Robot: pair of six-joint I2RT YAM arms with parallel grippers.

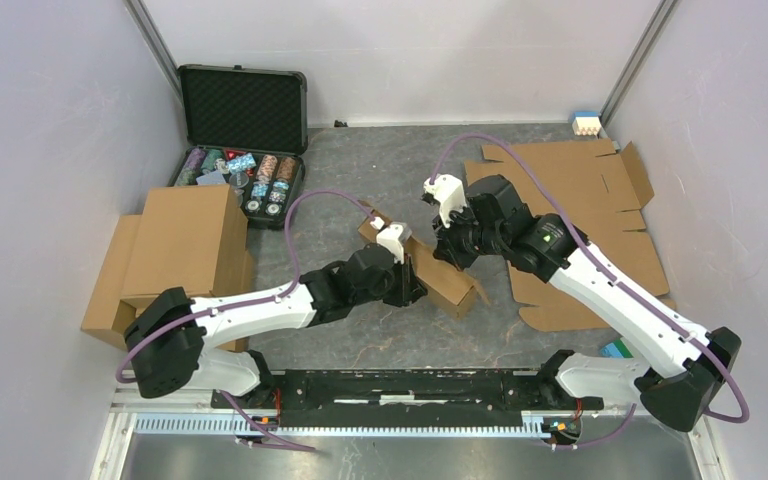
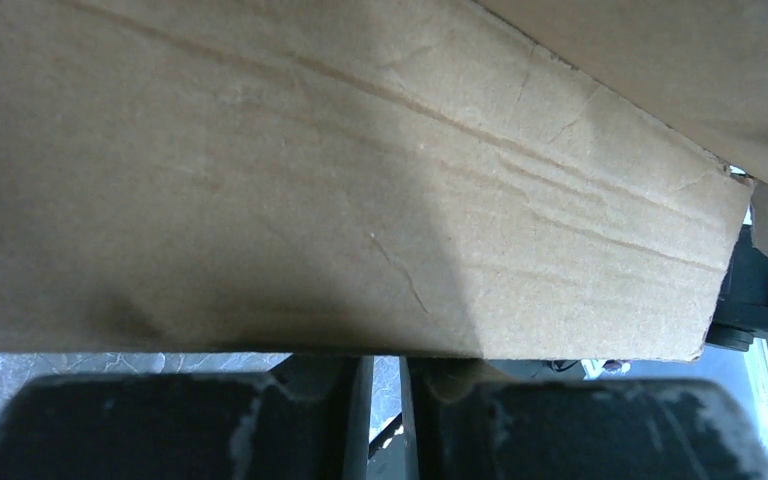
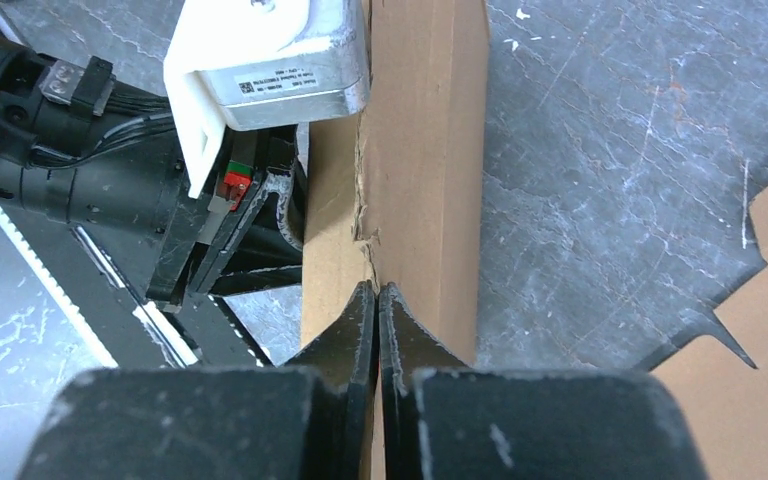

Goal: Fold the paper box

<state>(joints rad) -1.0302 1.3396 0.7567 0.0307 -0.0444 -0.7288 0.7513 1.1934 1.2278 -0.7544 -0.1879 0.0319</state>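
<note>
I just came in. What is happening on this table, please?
Two robot arms are folding the paper box in the middle of the table. The right pincer is shut, its tips at the edge of a box wall. The left pincer is nearly closed against the box's side; whether it grips is unclear. On the right lie flat cardboard blanks.

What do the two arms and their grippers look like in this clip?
The left arm and right arm have white links between black joints, each trailed by a looping purple cable. Each wrist carries a white camera housing; the left one's bears a barcode label. A green light glows on the right arm. The right gripper has black tapering fingers, scuffed whitish.
</note>
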